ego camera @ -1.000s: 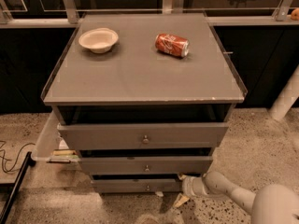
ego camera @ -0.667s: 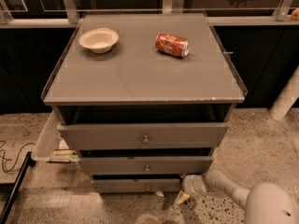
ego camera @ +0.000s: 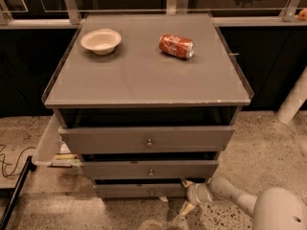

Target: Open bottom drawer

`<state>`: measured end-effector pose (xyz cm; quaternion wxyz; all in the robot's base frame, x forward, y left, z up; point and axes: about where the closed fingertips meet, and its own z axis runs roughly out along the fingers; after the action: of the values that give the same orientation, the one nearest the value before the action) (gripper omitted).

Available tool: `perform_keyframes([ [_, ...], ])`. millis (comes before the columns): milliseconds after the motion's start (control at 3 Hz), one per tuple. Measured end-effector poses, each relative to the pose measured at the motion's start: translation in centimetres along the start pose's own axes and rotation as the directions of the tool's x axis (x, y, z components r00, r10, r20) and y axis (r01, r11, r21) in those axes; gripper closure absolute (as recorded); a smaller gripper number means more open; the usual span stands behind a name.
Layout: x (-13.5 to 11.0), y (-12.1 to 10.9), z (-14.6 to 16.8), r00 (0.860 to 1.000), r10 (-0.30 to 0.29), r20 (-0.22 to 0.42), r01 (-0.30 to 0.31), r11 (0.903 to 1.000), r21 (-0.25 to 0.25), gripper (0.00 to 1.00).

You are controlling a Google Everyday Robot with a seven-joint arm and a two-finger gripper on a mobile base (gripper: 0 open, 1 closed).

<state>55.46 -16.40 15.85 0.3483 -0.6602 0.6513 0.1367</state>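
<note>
Grey and lowest of the three, the bottom drawer (ego camera: 124, 190) sits by the floor with the gripper (ego camera: 186, 195) at its right end, fingers (ego camera: 188, 208) seemingly spread, so it should shift left to the knob (ego camera: 152, 192), pinch squarely and pull straight out.

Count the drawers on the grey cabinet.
3: the top drawer, the middle drawer below it, and the bottom drawer nearest the floor. The tool is at the bottom drawer's right end.
</note>
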Motion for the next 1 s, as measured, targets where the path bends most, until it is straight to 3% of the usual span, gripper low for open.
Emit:
perform_keyframes([
  [333,-0.01,0.02,0.02,1.0,0.0,0.0,0.0,1.0,0.0,0.0],
  [1000,-0.08,0.01,0.08,1.0,-0.001,0.001,0.001,1.0,-0.001,0.42],
])
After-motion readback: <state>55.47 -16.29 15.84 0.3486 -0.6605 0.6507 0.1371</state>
